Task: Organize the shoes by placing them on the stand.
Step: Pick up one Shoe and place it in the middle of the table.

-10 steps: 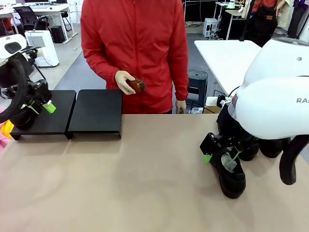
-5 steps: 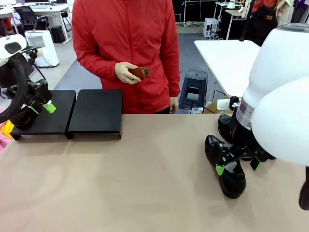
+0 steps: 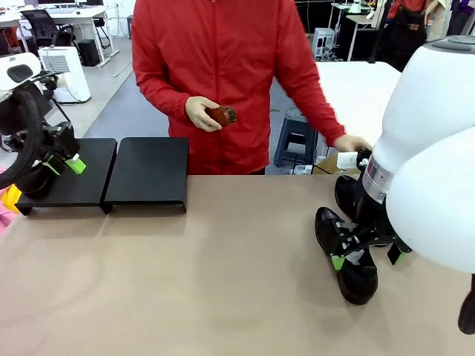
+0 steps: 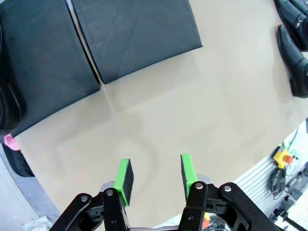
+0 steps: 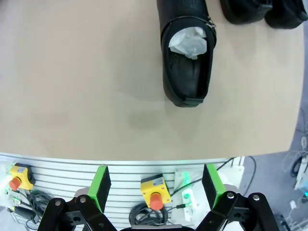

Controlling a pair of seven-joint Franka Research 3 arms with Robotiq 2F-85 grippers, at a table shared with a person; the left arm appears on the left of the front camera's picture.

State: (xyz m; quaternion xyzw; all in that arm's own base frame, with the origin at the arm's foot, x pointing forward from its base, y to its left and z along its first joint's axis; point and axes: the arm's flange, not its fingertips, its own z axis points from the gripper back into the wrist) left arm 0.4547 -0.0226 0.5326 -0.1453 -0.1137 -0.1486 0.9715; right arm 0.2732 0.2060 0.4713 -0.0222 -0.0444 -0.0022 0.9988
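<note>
Two arms: I see both hovering, empty.
Left gripper [image 4: 155, 161]: narrow gap, near stand [image 4: 134, 38].
Right gripper [image 5: 156, 168]: wide, above shoe [image 5: 185, 79].
Shoe axis: near-far, heel toward robot.

Robotics lab, no question. A white robot arm [image 3: 430, 148] looms on the right and another [image 3: 18, 70] sits on the left, both flanking a tan worktop [image 3: 223, 282]. Along the near edge runs a slotted aluminium rail [image 5: 57, 168], and bolted to it are yellow emergency-stop boxes [image 5: 153, 190] with red buttons, black cables [image 5: 139, 211] coiled below. Past the worktop it's an open room. There's grey floor [image 3: 119, 111], white desks [image 3: 74, 13] with a black office chair [image 3: 41, 26], a white floor-standing unit [image 3: 65, 67], a dark stool [image 3: 300, 122] and another white table [image 3: 349, 85].
</note>
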